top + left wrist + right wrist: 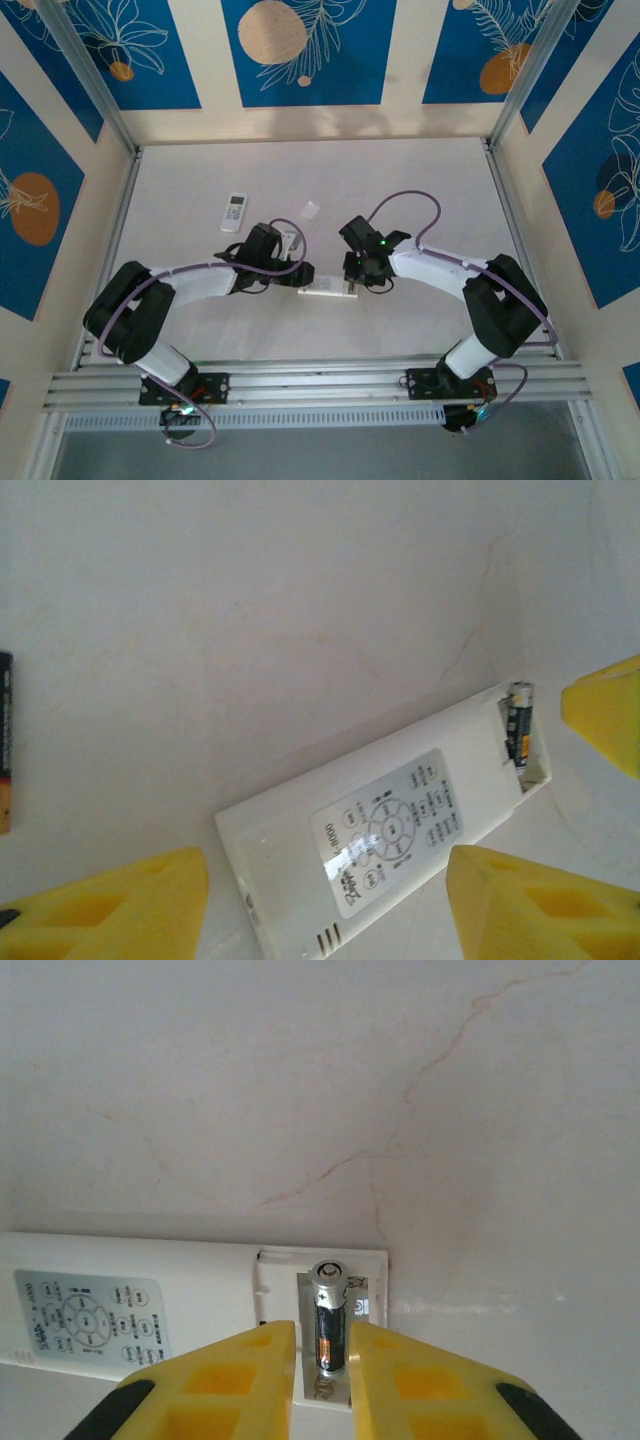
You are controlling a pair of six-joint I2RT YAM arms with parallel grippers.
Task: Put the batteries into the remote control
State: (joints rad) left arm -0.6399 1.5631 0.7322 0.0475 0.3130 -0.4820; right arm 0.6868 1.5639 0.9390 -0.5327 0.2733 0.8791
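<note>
- Right claw [322,1360] narrow, poised at a battery [333,1310] seated in the open end compartment of the white remote control [130,1260].
- Left claw [325,865] wide, straddling that remote control on the surface [300,600]; another battery [5,740] lies apart.

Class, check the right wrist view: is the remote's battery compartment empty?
No, a battery lies in the open compartment of the remote, flanked by the right claw.
</note>
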